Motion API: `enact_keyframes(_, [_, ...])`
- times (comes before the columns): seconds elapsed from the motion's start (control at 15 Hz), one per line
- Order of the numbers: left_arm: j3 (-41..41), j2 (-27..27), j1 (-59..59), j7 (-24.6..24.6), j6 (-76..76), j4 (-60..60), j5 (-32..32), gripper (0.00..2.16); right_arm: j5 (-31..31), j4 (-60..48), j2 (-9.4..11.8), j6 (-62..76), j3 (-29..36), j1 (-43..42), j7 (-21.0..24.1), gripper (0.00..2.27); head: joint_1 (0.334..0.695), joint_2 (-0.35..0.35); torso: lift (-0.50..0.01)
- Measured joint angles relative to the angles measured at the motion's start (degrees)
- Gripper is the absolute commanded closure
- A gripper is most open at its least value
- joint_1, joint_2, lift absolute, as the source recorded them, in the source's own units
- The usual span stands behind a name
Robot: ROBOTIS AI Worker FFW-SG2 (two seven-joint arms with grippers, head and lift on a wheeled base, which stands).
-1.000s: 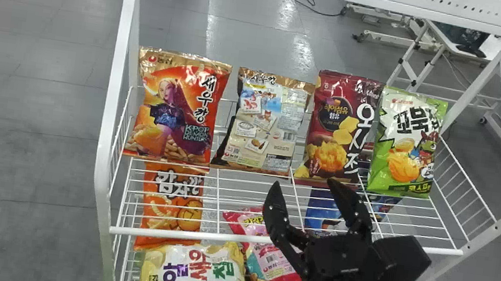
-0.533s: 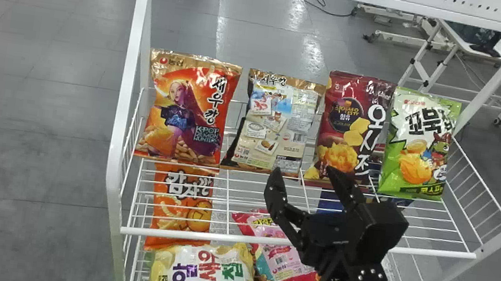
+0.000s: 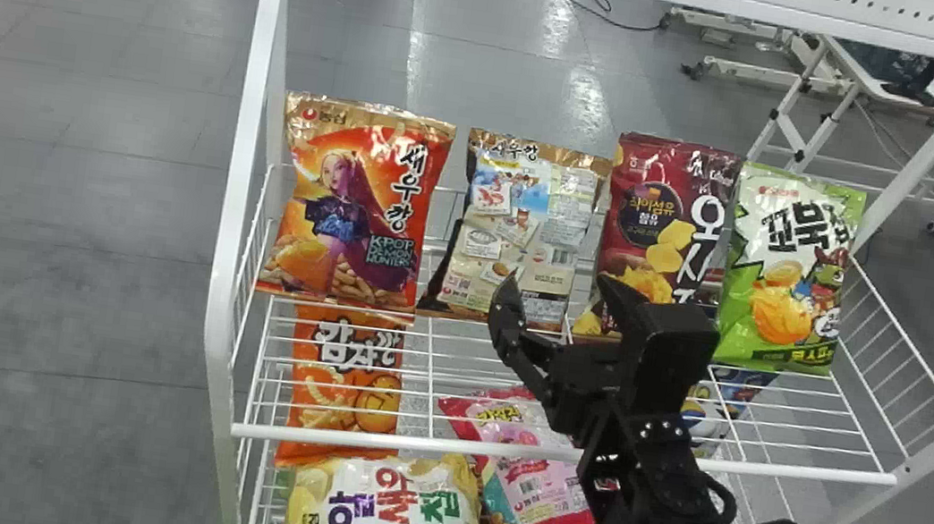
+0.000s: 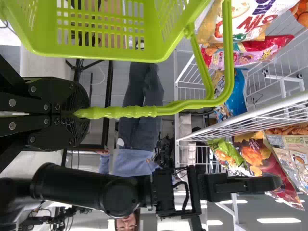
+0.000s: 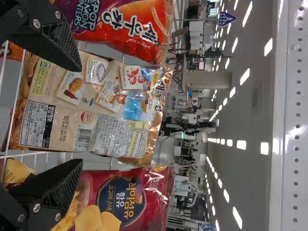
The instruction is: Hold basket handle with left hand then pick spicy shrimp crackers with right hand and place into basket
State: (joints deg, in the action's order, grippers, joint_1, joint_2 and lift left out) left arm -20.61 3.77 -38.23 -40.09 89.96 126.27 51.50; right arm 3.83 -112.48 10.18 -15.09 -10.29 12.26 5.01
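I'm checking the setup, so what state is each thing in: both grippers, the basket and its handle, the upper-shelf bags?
Left gripper, shut on the handle.
Handle, gripped.
Basket, hanging below its handle.
Right gripper, open, holding nothing.
Orange bag, upright, front outward.
Beige bag, upright, back outward.
Dark red bag, upright, front outward.
Green bag, upright, front outward.
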Motion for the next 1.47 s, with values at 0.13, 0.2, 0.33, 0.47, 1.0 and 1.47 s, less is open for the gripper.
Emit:
enact_keyframes(0.13, [0.2, 0.0, 0.0, 0.2, 0.0, -0.1, -0.1, 1.90, 0.0, 2.1, -0.4, -0.4, -0.6, -2.3, 0.0, 0.15, 0.695, -0.150, -0.037])
enact_keyframes(0.2, [0.3, 0.0, 0.1, 0.2, 0.0, -0.1, -0.1, 1.90, 0.0, 3.3, -0.8, -0.5, -0.8, -3.5, 0.0, 0.15, 0.695, -0.143, -0.037])
enact_keyframes(0.33, [0.3, 0.1, 0.2, 0.1, 0.0, -0.4, -0.2, 1.90, 0.0, 5.5, -1.6, -0.4, -1.2, -5.4, 0.1, 0.15, 0.695, -0.136, -0.037])
enact_keyframes(0.47, [0.3, 0.5, 0.4, 0.0, 0.0, -1.0, -0.2, 1.90, -0.4, 7.6, -2.5, 0.0, -1.7, -7.2, 0.4, 0.15, 0.695, -0.119, -0.037])
enact_keyframes(1.0, [0.7, 1.2, 1.7, -0.1, 0.0, -2.3, 0.1, 1.90, -2.3, 12.8, -3.8, -0.8, -1.9, -11.7, 1.8, 0.15, 0.695, -0.118, -0.037])
enact_keyframes(1.47, [1.3, 1.3, 2.7, -0.2, 0.0, -3.9, 0.1, 1.90, -1.8, 16.6, -3.9, -0.9, -1.5, -13.7, 0.4, 0.52, 0.695, -0.127, -0.037])
